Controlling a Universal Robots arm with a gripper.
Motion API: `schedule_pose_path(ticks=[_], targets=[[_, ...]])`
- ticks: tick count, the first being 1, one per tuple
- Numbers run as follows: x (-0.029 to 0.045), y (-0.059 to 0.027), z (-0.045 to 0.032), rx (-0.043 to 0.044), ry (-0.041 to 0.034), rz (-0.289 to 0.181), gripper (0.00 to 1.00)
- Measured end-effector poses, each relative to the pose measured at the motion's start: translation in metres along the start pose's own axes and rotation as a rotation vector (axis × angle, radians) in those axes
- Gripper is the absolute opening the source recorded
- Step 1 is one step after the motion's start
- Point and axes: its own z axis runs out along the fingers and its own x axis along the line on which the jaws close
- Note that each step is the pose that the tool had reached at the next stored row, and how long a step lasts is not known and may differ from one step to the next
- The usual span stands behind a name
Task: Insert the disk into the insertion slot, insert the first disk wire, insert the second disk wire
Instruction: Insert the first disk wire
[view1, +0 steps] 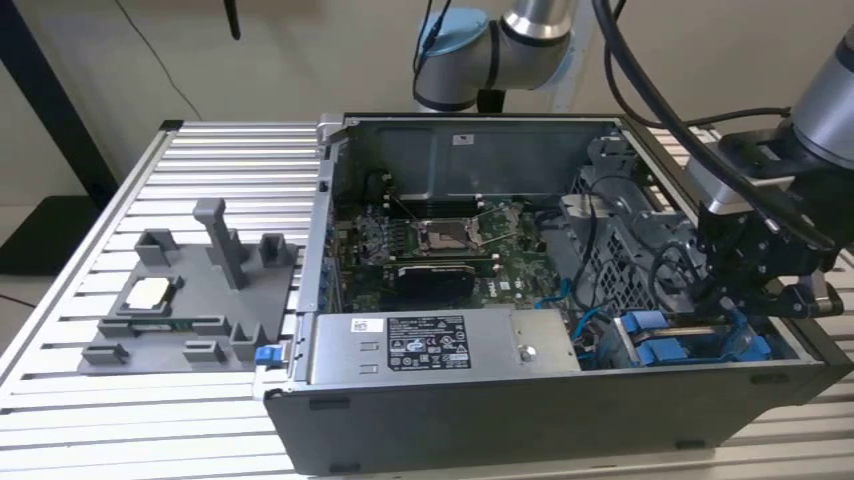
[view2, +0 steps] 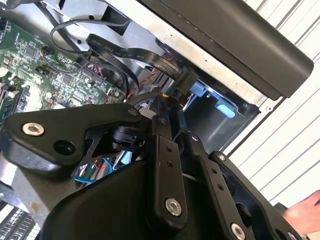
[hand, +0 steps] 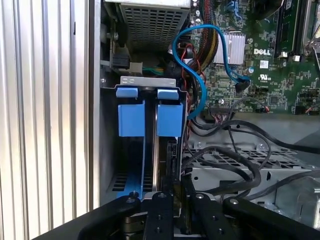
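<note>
Disk (hand: 162, 160) stood on edge in the slot (hand: 107, 150), as far as the first wrist view showed: a thin grey slab with a dark strip along one side, below the two blue tabs (hand: 131, 117) at the bay's mouth. Whether it was pushed fully home could not be told. The slot lay in the corner of the case (view1: 534, 410) toward the exterior view's right, and the hand (view2: 166, 107) hung right over it. The hand was narrow, its fingers (view2: 161, 150) drawn close together, and whether they pinched anything could not be told. Just beyond their tips in the second wrist view sat a black plug (view2: 181, 80) on a flat black cable (view2: 125, 52), beside a blue part of the bay. A blue wire (hand: 192, 65) looped from near the bay to the board (hand: 280, 70). The case rested on a slatted bench (view1: 200, 150). By its look the disk would be stiff, fairly heavy for its size and easily hurt by knocks, so it was best taken by the long edges of its blue frame, never by the label face or the plug strip. The wires looked limp with hard ends, so the plug body seemed the place to hold
</note>
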Motion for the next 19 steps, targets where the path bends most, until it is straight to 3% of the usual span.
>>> schedule_pose_path(ticks=[8,19], targets=[[-0.0001,0.0,0.001,0.0002,0.0046,0.003,0.19],[-0.0005,0.0009,0.0085,0.0003,0.0044,0.003,0.2]])
